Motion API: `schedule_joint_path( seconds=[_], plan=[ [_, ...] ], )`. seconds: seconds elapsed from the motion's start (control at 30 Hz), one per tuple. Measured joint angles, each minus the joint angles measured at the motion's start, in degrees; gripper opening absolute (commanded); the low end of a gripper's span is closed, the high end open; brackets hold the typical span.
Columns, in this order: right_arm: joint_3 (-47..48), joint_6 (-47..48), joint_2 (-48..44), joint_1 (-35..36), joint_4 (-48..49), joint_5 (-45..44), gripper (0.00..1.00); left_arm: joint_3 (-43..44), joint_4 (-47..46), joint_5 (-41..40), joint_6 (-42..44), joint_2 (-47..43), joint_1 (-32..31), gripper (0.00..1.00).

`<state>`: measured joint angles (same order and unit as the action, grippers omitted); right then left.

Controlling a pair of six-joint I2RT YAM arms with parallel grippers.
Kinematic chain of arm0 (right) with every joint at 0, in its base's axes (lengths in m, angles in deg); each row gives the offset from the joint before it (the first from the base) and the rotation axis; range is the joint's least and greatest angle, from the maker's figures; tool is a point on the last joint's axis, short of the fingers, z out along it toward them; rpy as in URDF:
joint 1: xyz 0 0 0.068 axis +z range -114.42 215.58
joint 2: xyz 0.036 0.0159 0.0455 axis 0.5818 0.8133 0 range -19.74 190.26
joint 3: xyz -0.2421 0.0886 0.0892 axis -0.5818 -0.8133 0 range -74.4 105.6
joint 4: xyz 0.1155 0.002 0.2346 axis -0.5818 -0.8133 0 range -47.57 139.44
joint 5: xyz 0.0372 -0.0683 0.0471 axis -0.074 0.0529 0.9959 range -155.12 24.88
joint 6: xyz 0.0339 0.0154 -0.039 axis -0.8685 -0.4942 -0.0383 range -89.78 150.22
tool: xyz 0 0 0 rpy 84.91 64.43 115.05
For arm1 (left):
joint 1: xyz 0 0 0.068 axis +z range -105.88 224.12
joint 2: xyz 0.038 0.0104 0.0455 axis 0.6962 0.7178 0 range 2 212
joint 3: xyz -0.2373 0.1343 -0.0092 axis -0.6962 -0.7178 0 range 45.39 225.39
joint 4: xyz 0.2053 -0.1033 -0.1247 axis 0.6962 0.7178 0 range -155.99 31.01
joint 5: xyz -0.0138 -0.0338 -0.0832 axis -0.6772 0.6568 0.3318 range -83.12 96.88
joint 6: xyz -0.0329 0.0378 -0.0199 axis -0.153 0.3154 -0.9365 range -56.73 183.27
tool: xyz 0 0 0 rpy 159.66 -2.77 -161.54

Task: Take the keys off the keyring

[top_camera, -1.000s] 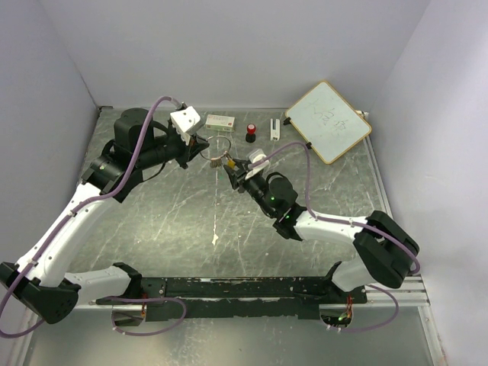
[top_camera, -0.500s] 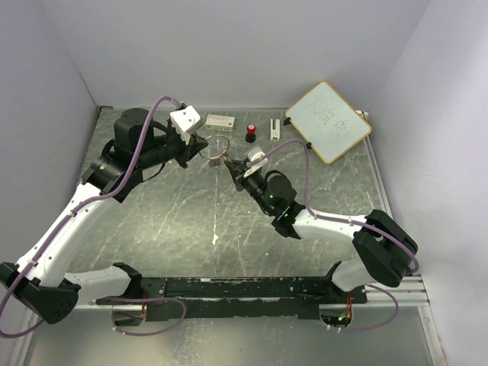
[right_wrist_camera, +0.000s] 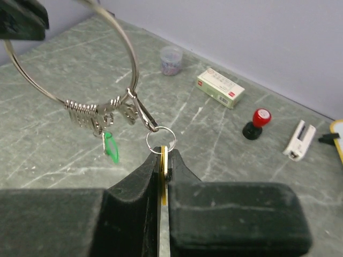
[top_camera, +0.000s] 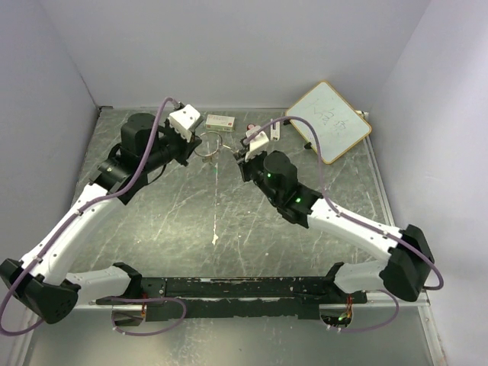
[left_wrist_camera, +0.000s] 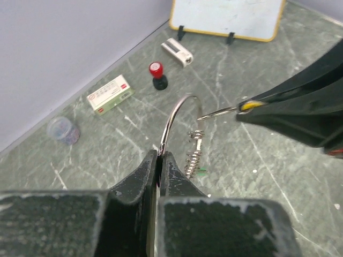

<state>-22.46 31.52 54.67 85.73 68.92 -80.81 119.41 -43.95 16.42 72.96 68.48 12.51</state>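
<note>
1. The left gripper (left_wrist_camera: 159, 154) is at the left of the scene. Its jaws are pressed fully together on the wire of the keyring (left_wrist_camera: 172, 115), pinching the upper left of the loop
2. The keyring is held up off the table (top_camera: 175, 213) in the air between the two grippers, over the far middle of the tabletop. It stands roughly upright
3. The keys (right_wrist_camera: 88, 113) are bunched together on the lower part of the ring as a tight row of silvery pieces. The green key (right_wrist_camera: 110, 147) dangles just below them
4. Beside the bunch, a clasp (right_wrist_camera: 140, 113) hangs from the keyring, and its lower end meets a small ring (right_wrist_camera: 161, 139)
5. The yellow-orange key (left_wrist_camera: 247, 105) sits on that small ring, with only a thin strip of its head showing
6. The right gripper (right_wrist_camera: 162, 155) is clamped shut on the yellow-orange key, with no gap showing between the fingers beyond the key itself. Its tips are just under the small ring
7. On the table behind, from left to right in the right wrist view, are a small clear cup (right_wrist_camera: 171, 53), a white box (right_wrist_camera: 220, 87), a red-and-black knob (right_wrist_camera: 256, 122) and a white block (right_wrist_camera: 299, 140)
8. A whiteboard (top_camera: 329, 120) stands propped at the far right corner
</note>
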Motion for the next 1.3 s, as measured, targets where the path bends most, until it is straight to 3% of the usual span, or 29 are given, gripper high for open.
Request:
schedule_joint_path(
  seconds=[0.27,0.47,0.5,0.53,0.57,0.9,1.07,1.23,1.3],
  plan=[
    [9.2,-2.9,-5.9,2.3,-23.7,-6.2,0.0,-4.0,-4.7,-4.9,-2.4,2.2,-0.4,0.13],
    [11.1,-3.4,-8.2,3.3,-30.0,-8.9,0.0,-6.9,-8.3,-3.4,-4.0,2.3,-1.1,0.42],
    [11.6,-3.3,-8.2,3.3,-30.6,-9.4,0.0,-7.3,-8.7,-3.2,-4.1,2.3,-1.1,0.49],
    [12.2,-3.2,-8.2,3.3,-31.4,-9.7,0.0,-7.8,-9.0,-2.7,-4.2,2.3,-1.1,0.63],
    [13.2,-3.1,-8.0,3.3,-32.2,-10.3,0.0,-8.2,-9.5,-2.3,-4.2,2.3,-1.0,0.98],
    [24.5,-2.6,-0.8,4.2,-41.0,-16.3,0.0,-13.1,-16.1,1.1,-6.1,1.7,-0.6,0.99],
    [29.1,-3.6,3.6,4.6,-46.9,-18.4,0.0,-14.7,-20.8,2.1,-6.8,1.6,-0.6,0.9],
    [32.8,-4.6,6.7,5.4,-52.6,-20.3,0.0,-19.2,-25.6,4.4,-7.1,0.2,-0.6,0.69],
    [34.6,-5.0,7.8,5.6,-54.7,-21.1,0.0,-20.2,-26.9,5.3,-7.2,-0.1,-0.6,0.67]
  ],
)
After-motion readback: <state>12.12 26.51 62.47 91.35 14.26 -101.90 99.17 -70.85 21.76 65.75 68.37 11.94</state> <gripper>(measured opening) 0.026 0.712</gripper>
